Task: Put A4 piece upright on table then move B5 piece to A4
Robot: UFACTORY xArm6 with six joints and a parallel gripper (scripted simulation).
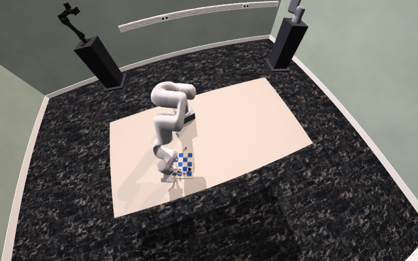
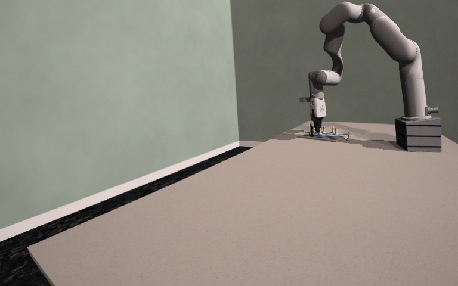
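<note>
The small blue-and-white chessboard (image 1: 184, 165) lies near the front edge of the table and also shows in the exterior view (image 2: 325, 136). My gripper (image 1: 176, 173) (image 2: 316, 128) points straight down over the board's left front corner. It is shut on a chess piece that the dark fingers mostly hide. The piece is low, at or just above the board; its colour and square are too small to tell. A black piece (image 2: 311, 130) stands right beside the fingers. Another black piece (image 1: 189, 168) stands on the board's right side.
A few pale pieces (image 2: 323, 128) (image 2: 334, 130) stand on the board. One small piece (image 1: 185, 148) stands on the table just beyond the board's far edge. The arm's base (image 2: 418, 133) sits behind the board. Two black pedestals (image 1: 99, 62) (image 1: 286, 43) stand on the floor.
</note>
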